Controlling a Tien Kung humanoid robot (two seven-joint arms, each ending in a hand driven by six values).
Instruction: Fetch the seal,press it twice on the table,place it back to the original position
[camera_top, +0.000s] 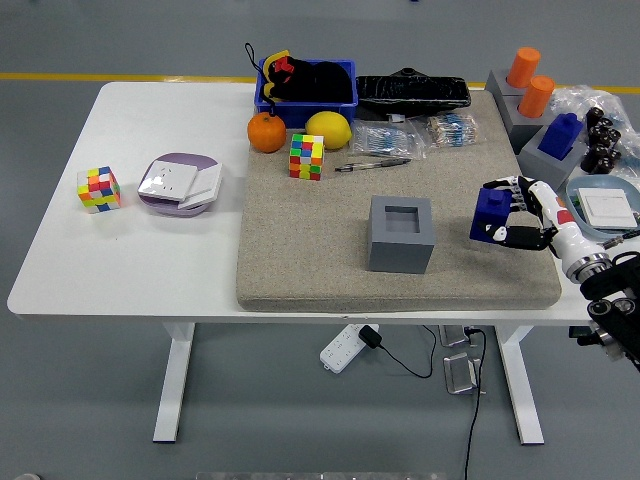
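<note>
While gripped by the right hand (522, 216), the blue seal (492, 214) is just above the mat (320, 240)

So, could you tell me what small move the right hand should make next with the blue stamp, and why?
Probably press straight down. The right hand grips the blue stamp low over the mat, right of its empty grey holder, so the stamp looks poised for a press.

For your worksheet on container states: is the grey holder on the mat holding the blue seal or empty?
Empty. The grey holder shows a bare square recess; the blue seal is in the right hand, apart from it.
</note>
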